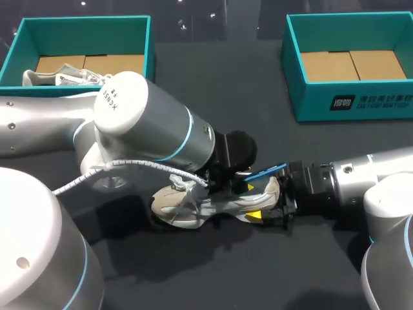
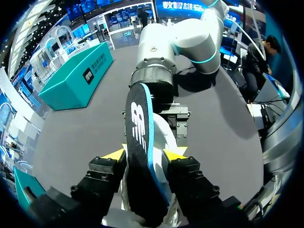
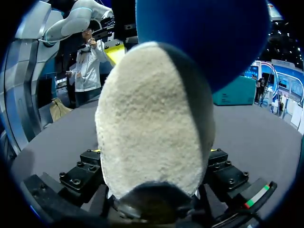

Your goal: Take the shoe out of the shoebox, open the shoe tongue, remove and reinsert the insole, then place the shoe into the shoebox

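Note:
A white and grey shoe (image 1: 193, 206) stands upright on the dark table, in front of my left arm. Its blue-edged black insole (image 1: 266, 172) sticks out of the shoe's opening. In the left wrist view the insole (image 2: 140, 142) stands upright between the yellow tips of my left gripper (image 2: 145, 154), whose fingers are parted on either side of it above the shoe (image 2: 165, 135). My right gripper (image 1: 276, 203) comes in from the right. It is shut on the shoe's heel (image 3: 147, 128), which fills its wrist view, with the insole (image 3: 204, 38) above.
A teal shoebox (image 1: 84, 24) stands at the back left with a second white shoe (image 1: 58, 77) inside. Another teal shoebox (image 1: 348, 100) stands at the back right, showing only its cardboard floor. My left arm (image 1: 148, 123) covers much of the table's middle.

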Robot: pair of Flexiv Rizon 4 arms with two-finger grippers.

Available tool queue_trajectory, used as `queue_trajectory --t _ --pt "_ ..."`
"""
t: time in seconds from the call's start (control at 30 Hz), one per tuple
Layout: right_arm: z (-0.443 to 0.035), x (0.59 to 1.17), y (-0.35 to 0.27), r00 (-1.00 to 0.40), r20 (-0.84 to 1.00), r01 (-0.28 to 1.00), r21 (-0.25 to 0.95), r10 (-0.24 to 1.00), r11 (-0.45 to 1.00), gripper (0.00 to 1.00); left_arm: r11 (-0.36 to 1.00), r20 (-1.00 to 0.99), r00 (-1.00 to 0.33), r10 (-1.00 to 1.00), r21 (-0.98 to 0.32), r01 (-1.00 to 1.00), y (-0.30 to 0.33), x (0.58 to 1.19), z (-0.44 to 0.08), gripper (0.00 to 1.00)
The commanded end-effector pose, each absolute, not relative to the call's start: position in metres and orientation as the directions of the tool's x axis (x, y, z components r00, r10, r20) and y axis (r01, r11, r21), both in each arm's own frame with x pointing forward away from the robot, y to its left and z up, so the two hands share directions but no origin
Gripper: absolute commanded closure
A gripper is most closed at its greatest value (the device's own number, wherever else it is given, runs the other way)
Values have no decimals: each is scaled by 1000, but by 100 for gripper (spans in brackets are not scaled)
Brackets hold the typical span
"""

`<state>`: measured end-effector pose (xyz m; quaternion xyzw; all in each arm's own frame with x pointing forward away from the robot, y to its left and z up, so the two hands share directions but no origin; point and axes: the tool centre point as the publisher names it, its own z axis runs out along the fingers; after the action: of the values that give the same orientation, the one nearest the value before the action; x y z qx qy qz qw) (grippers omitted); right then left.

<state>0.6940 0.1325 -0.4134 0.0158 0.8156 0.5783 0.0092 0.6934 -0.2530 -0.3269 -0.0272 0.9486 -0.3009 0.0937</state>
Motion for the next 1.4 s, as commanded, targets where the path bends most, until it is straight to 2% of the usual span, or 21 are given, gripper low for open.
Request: queue_trajectory --t 0.03,0.27,0.6,0.7,0.8,0.83,1.4 --pt "-413 693 133 -999 2 15 943 38 333 100 802 -174 -978 -114 -597 12 -250 694 -336 53" --pt "-413 693 133 -999 2 15 943 38 333 100 796 -188 -976 -108 -605 28 -250 698 -340 53" --pt "-413 693 133 -999 2 15 943 38 333 100 805 -217 -969 -115 -591 37 -262 701 -349 57" --pt "-413 693 133 -999 2 15 943 38 333 100 813 -219 -969 -118 -581 32 -266 704 -353 65" --pt "-413 693 133 -999 2 15 943 38 333 100 817 -215 -969 -123 -577 24 -268 706 -353 87" --pt "-413 693 133 -999 2 15 943 38 333 100 817 -214 -969 -125 -576 22 -268 707 -353 100" --pt "-413 693 133 -999 2 15 943 38 333 100 813 -51 -996 -67 -582 -25 -277 697 -298 100"
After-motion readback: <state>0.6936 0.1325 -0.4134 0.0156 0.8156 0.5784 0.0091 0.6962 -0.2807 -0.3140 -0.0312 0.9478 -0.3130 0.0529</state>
